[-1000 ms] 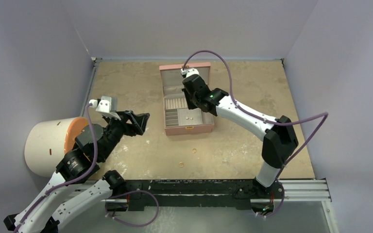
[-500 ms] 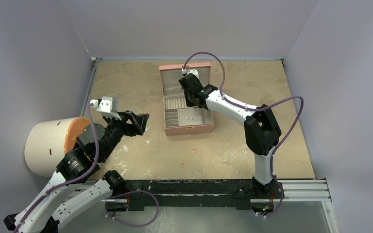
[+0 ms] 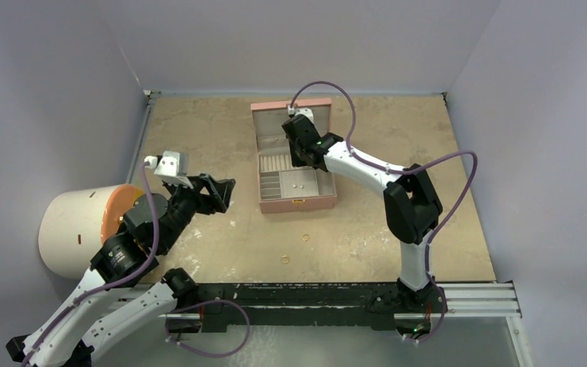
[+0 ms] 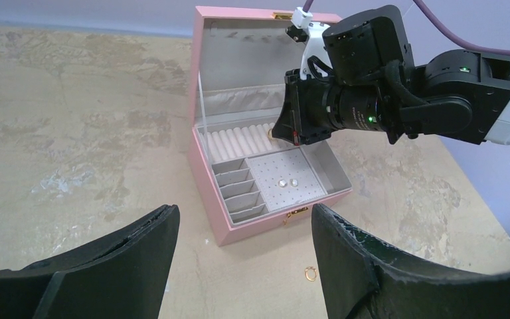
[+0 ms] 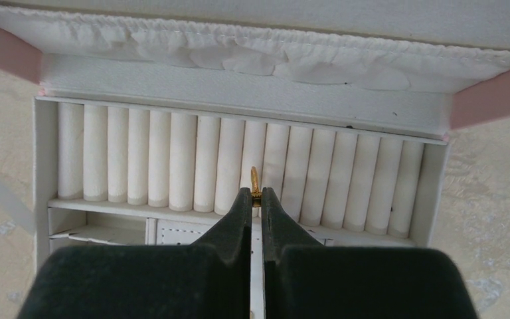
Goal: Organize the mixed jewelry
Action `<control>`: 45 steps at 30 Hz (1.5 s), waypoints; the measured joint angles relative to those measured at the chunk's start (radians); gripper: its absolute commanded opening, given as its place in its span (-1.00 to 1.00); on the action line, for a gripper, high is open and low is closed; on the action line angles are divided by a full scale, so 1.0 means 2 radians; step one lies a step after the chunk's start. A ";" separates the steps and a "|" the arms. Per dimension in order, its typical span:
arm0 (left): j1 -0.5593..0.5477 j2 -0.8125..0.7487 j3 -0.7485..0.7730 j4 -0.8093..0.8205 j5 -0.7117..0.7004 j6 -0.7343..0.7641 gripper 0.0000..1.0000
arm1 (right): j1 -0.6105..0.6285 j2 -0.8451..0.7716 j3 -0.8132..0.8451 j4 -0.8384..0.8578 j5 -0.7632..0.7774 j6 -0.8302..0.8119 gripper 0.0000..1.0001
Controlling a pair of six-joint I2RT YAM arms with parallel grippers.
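**A:** Our right gripper (image 5: pixel 253 194) is pinched tight on a gold ring (image 5: pixel 255 178), which stands upright just past the fingertips.

**B:** We see it over the white rolls (image 5: pixel 182 159) in the pink box (image 3: pixel 298 203), at a gap between two of them.

**A:** Our left gripper (image 3: pixel 219 191) hangs with its jaws spread wide, empty, left of the box.

**B:** Two studs (image 4: pixel 288 181) lie on the dotted pad. A loose ring (image 3: pixel 305 238) and a second loose ring (image 3: pixel 285 260) lie on the table (image 3: pixel 199 130) in front.
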 measured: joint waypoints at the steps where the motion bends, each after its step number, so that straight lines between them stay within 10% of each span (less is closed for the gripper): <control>1: 0.000 0.000 0.000 0.000 0.000 0.000 0.44 | 0.000 0.001 0.000 0.002 -0.001 0.002 -1.00; 45: 0.002 0.006 0.000 0.000 -0.001 0.007 0.44 | -0.003 0.008 -0.003 0.014 0.003 0.019 -1.00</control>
